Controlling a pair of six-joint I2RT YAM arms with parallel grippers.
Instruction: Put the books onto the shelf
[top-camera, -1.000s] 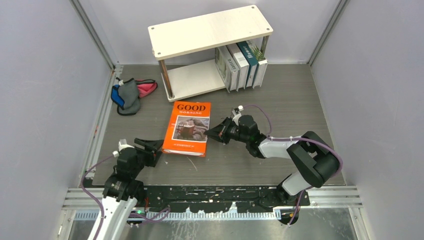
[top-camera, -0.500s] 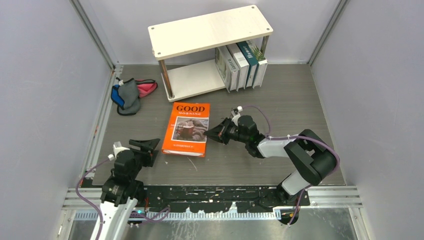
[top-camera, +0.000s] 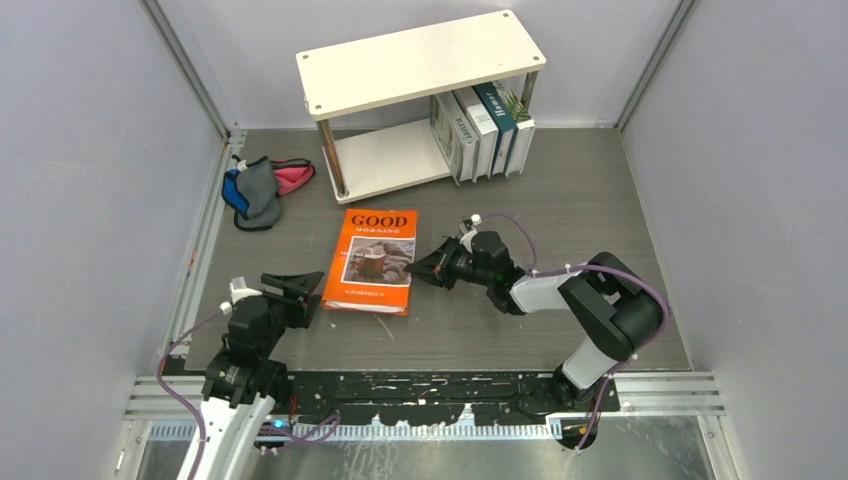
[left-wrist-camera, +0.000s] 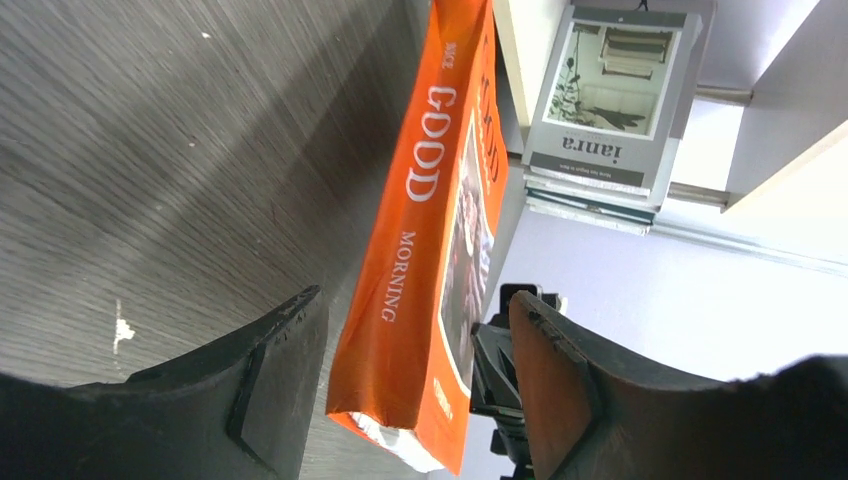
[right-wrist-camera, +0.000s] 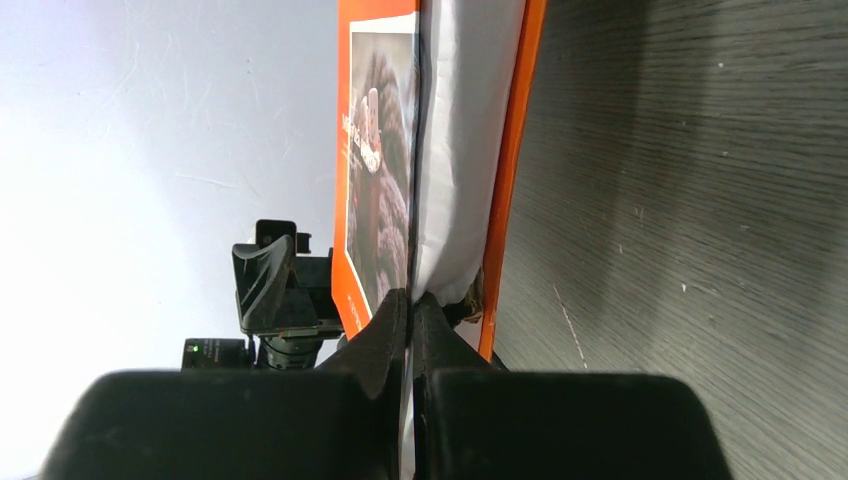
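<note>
Though it plays no part in the job, a blue, grey and pink cloth bundle (top-camera: 262, 190) lies left of and beyond the orange "GOOD MORNING" book (top-camera: 372, 260), well apart from it. The book itself is held, cover up, above the grey table (top-camera: 580, 210), the one volume not yet shelved. Just left of its near corner, the left gripper (top-camera: 308, 298) is raised with its jaws apart and the spine lined up between them (seemingly ready to take the book once it is brought over). At the book's right edge, the right gripper (top-camera: 418, 270) has its fingers pressed together, tips at the page block under the front cover; they hold the book up. Beyond the book stands the shelf (top-camera: 420, 62), with four books (top-camera: 482, 128) upright at the right end of its lower board (top-camera: 385, 158). The bare left part looks like the slot, with a front post (top-camera: 331, 160) and the top board as likely snags.
</note>
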